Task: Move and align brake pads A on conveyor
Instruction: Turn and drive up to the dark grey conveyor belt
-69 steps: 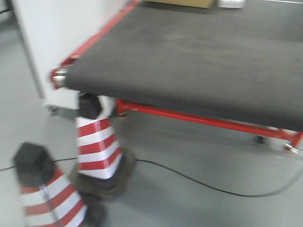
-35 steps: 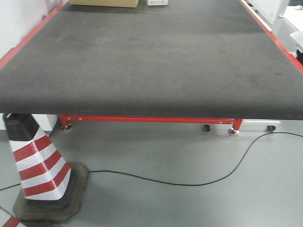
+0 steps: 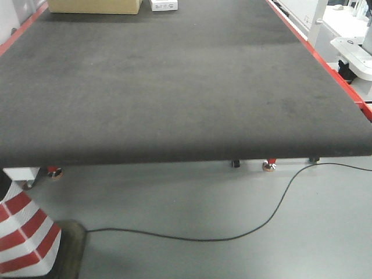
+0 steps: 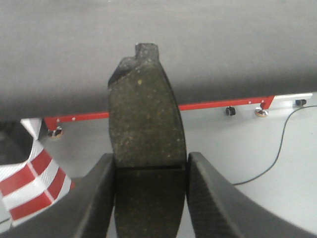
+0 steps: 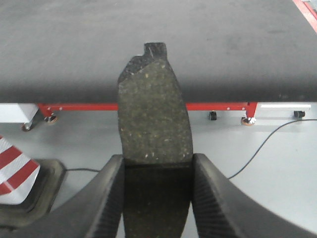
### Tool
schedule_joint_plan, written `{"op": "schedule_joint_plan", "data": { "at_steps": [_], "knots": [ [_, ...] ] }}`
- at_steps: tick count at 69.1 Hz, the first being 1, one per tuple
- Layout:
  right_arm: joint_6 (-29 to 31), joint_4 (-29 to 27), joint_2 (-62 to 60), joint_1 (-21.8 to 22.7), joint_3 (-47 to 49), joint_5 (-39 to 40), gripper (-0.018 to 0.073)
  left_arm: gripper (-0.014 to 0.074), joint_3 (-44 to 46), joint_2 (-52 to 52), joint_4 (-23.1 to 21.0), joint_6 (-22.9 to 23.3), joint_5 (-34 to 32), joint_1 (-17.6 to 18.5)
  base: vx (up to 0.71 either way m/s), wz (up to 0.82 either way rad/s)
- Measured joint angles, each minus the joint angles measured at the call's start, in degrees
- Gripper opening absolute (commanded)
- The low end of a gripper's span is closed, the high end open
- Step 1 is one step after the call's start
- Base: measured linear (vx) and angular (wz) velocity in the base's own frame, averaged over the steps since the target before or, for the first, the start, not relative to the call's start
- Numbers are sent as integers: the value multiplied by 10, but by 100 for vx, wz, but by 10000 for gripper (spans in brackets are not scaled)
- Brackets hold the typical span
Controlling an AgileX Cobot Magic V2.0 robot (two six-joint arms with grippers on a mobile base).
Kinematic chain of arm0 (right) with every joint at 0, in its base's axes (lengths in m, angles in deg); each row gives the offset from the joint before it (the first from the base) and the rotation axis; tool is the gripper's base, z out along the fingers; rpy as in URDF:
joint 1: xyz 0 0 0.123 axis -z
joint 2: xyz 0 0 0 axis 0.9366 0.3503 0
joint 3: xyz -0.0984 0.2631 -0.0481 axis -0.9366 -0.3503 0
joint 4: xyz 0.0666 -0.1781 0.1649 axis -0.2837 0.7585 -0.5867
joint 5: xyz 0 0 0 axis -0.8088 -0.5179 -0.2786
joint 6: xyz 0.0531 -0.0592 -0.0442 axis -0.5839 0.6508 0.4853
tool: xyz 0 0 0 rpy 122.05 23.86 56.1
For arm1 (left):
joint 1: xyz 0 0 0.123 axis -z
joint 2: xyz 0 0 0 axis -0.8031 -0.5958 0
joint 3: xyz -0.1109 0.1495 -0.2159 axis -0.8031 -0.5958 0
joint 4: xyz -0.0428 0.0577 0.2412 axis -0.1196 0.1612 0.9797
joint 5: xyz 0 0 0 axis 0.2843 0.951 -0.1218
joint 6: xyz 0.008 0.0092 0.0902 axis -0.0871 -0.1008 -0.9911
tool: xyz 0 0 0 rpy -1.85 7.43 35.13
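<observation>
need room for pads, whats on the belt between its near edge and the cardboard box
Nothing; the belt is bare up to the cardboard box, seen in the front view.

I see a red-and-white striped plastic traffic cone (image 4: pixel 29 183) on a black rubber base, low to the left of the left gripper (image 4: pixel 151 156) jaws. A thin black cable (image 3: pixel 192 239) snakes over the smooth grey floor (image 4: pixel 223 144) below and right of them. Far ahead of the jaws, a tan cardboard box (image 3: pixel 94 6) and a small white carton (image 3: pixel 164 4) sit side by side.
</observation>
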Motion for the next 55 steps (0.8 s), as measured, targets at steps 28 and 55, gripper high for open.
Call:
{"op": "schedule_joint_plan", "data": {
  "at_steps": [28,55],
  "knots": [
    [0,0,0,0,0,0,-7,-6,0,0,0,0,0,0,35,1],
    [0,0,0,0,0,0,-7,-6,0,0,0,0,0,0,37,4]
  ]
}}
